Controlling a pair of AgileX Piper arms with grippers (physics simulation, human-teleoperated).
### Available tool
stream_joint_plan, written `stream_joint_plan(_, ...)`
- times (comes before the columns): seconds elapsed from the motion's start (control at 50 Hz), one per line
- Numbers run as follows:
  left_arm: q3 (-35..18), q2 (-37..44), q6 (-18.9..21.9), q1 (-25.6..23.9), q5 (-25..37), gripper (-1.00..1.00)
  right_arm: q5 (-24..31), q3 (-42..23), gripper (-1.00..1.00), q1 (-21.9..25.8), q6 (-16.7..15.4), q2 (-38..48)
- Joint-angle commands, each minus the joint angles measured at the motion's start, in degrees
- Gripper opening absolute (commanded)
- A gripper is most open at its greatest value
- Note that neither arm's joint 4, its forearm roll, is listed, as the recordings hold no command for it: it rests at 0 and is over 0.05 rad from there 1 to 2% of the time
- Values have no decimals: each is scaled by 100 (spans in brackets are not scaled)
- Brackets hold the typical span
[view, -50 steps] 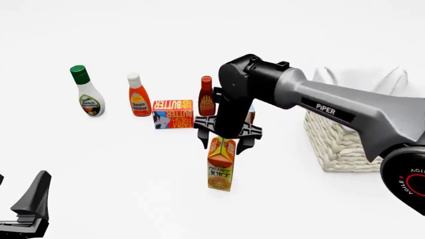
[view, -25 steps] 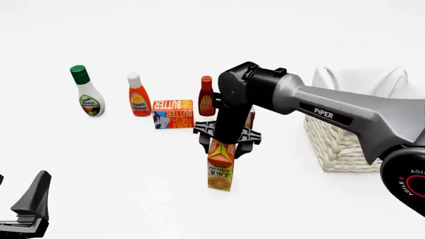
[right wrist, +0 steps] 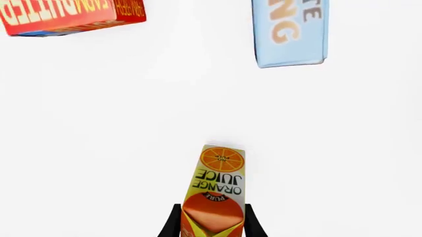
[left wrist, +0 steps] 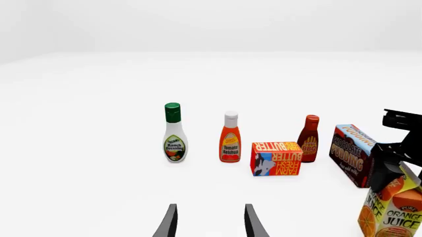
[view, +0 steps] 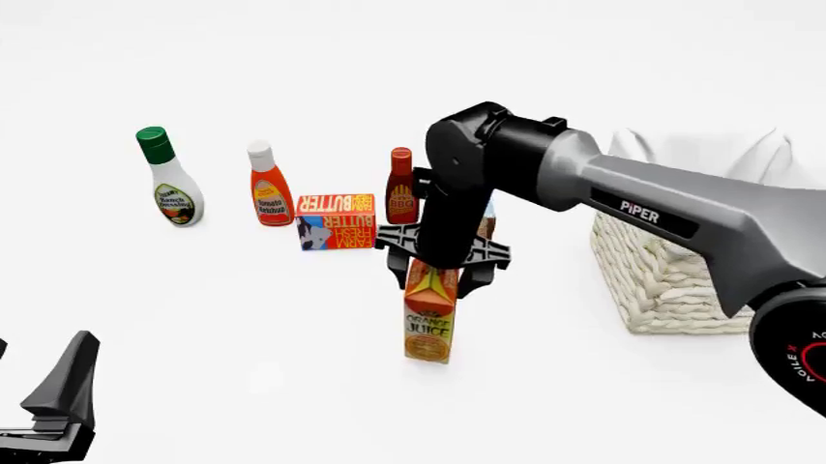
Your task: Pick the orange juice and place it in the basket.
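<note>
The right gripper (view: 435,274) pinched the orange juice carton (view: 430,321) by its gable top only, left of the wicker basket (view: 659,280), so it risked swinging or slipping loose in transit (the left gripper (left wrist: 208,222) hung spread, holding nothing).

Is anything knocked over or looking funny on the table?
Nothing is spilled or knocked over. The only odd thing is the orange juice: it leans a little, its top pinched in the right gripper. The bottles stand upright.

White table (view: 232,338); ranch bottle (view: 169,178), ketchup (view: 269,186), butter box (view: 336,220), basket (view: 671,271).
</note>
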Motion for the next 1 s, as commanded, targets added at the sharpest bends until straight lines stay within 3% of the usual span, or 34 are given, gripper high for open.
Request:
stream_joint_plan(0.02, 4, -4, 1, -1, -2, 100, 303, -292, -100, 28, 46, -166)
stream_joint_plan(0.12, 3, -8, 1, 0, 3, 100, 305, -186, -100, 101, 112, -328)
stream_joint_plan(0.34, 3, -14, 1, 0, 9, 100, 306, 9, -100, 17, -82, -582)
stream_joint_plan(0.46, 1, -14, 1, 0, 9, 100, 306, 128, -100, 195, 13, -776)
stream_joint_plan(0.66, 0, -13, 1, 0, 10, 100, 306, 322, -100, 57, -197, -1024)
stream_joint_plan(0.86, 0, -14, 0, 0, 9, 100, 306, 374, -100, 122, -195, -1327)
stream_joint_plan(0.92, 0, -13, 1, 1, 10, 100, 306, 453, -100, -2, -347, -1425)
stream_joint_plan(1.0, 0, -13, 1, 0, 10, 100, 306, 399, -100, 119, -265, -1506)
